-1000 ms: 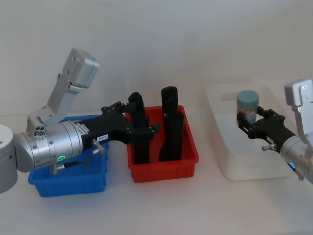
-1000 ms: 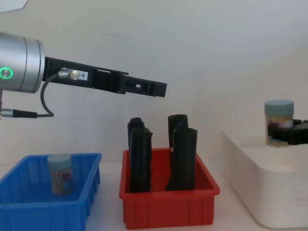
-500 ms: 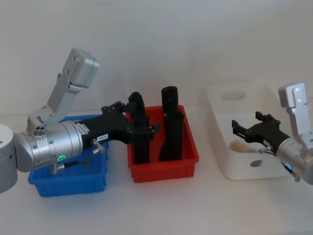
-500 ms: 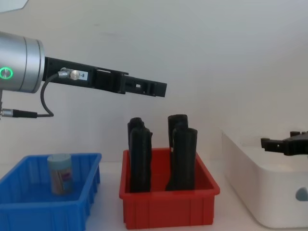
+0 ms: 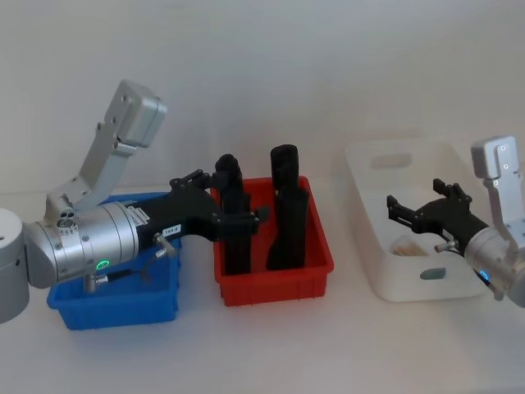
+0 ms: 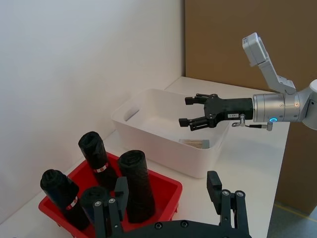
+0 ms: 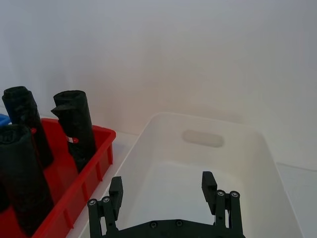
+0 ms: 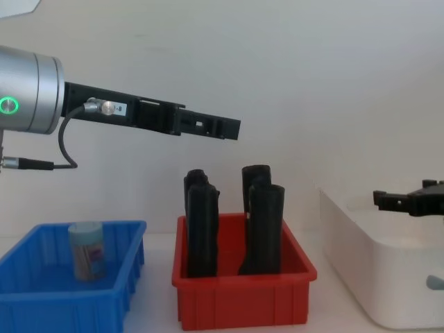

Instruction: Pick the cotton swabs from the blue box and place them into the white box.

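One cotton swabs jar (image 8: 88, 251) with a light blue lid stands upright in the blue box (image 8: 41, 305), whose front wall (image 5: 123, 310) shows below my left arm. Another jar (image 6: 194, 143) lies on its side on the floor of the white box (image 5: 394, 160), pale through the wall (image 5: 408, 246). My right gripper (image 5: 406, 205) hovers open and empty over the white box (image 7: 267, 148), its fingers (image 7: 116, 191) spread wide. My left gripper (image 5: 246, 215) hangs open and empty high above the red bin, well clear of the blue box (image 8: 232, 130).
A red bin (image 5: 275, 283) stands between the two boxes and holds several tall black rolls (image 8: 267, 229). A white wall runs close behind the table. Bare table lies in front of all the bins.
The right gripper was shut on a jar above the white box; it opened, the jar dropped into the box, and the gripper drew up slightly. The left arm stayed still.
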`<state>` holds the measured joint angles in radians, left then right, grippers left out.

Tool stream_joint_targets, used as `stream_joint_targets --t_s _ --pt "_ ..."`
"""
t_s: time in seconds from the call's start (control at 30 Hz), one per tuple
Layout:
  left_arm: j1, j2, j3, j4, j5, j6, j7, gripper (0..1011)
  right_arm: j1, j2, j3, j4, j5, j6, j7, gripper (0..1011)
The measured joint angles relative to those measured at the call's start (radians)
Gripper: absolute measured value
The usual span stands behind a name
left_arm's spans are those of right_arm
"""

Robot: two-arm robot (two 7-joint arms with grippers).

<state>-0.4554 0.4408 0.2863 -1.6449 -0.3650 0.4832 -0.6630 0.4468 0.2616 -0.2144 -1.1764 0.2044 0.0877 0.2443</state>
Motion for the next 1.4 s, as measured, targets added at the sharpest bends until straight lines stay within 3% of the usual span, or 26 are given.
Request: stream_joint_targets --t_s 0.4,0.93,1.13,1.4 --pt "0.0 0.0 0.0 0.0 0.0 0.0 0.0 1004 -0.038 0.015 0.01 -0.077 -0.001 -0.079 -0.032 1001" --pt "0.001 0.0 0.001 0.0 0.0 -0.002 0.001 1004 -0.062 0.024 0.015 -0.123 -0.003 -0.106 -0.048 1001" --pt "0.012 -0.003 0.009 0.0 0.008 -0.027 0.036 1004 -0.089 0.028 0.014 -0.155 0.002 -0.103 -0.057 1001" --pt "0.044 -0.012 0.034 0.003 0.032 -0.094 0.13 1004 -0.157 0.037 0.009 -0.234 0.017 -0.094 -0.079 1001"
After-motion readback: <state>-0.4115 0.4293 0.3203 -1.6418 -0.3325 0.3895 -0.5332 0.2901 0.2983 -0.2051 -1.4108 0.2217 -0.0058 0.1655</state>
